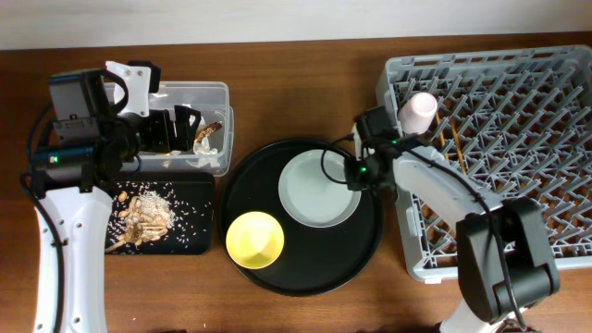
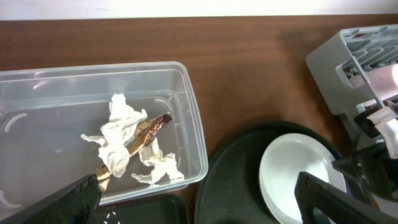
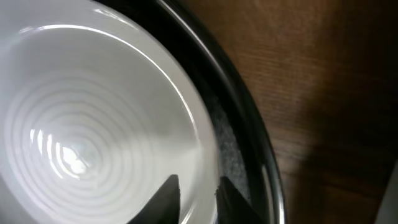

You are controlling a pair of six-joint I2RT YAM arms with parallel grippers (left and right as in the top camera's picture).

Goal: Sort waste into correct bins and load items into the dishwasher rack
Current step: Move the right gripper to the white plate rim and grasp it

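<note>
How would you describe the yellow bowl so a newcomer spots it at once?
Find the large round black tray mid-table, between the clear plastic box and the big grey plastic lattice rack. Two round dishes sit on it; the small yellow bowl is at its lower-left in the overhead view, beside the larger pale grey-white round plate. Nothing else in view is bright yellow.

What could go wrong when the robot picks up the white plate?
1. The right hand only straddles the thin rim of the plate, so the smooth plate might slip or tip.
2. If dragged, it may bump the yellow bowl close by on the round black tray.
3. The pink cup sits at the rack edge near the arm and might get knocked.
</note>
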